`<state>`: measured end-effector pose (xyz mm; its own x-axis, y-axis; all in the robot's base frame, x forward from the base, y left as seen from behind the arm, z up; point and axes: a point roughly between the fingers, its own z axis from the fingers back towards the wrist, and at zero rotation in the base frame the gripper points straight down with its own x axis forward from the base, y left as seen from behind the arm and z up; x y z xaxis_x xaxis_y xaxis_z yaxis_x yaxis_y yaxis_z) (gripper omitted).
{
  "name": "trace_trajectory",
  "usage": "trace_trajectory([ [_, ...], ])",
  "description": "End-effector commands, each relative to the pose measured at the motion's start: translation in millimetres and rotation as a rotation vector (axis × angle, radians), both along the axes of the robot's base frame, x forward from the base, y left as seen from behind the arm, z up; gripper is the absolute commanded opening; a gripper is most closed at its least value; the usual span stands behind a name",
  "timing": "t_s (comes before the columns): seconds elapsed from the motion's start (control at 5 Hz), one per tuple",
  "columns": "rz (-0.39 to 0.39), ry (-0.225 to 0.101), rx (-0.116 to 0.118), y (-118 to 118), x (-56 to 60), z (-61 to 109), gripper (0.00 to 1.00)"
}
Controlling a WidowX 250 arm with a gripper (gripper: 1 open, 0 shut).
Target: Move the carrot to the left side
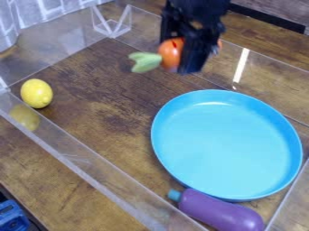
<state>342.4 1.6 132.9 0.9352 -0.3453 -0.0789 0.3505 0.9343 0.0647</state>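
- Carrot first, since the move turns on it: it is clamped in the end effector, lifted clear of the desk and hanging above bare wood toward the far edge.
- From near to far, the purple eggplant lies at the near edge, just beside the rim of the blue plate.
- That plate sits toward the right side of the desk with nothing on it; the carrot hangs beyond its far rim, apart from it.
- A yellow lemon rests at the left edge against the clear wall, well apart from the carrot and to its left.
- The carrot's long axis runs roughly level, left to right: the pale green top sticks out left of the jaws, and the orange body is pinched between them.
- The jaws are closed tight on the orange body, so the grip looks sound, though the picture is blurred there.
- The arm comes in from the far edge, the end effector pointing straight down over the wood.
- Judgement: the free stretch of desk between carrot and lemon is the target, so what remains is to travel left and then lower; the leafy end leads.
- Risk, as I judge it: setting down too near the lemon or the clear wall.
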Motion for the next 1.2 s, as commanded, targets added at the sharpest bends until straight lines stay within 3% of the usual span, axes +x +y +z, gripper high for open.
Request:
trace_trajectory([
  [0.0, 0.098, -0.076, 0.011, 29.4, -1.1, 23.7, 0.0],
  [0.4, 0.251, -0.036, 0.032, 33.2, -15.3, -2.8, 0.0],
  [0.6, 0.322, -0.025, 0.044, 34.2, -15.2, -22.9, 0.0],
  [1.0, 0.265, -0.025, 0.05, 45.6, -12.9, -59.2, 0.0],
])
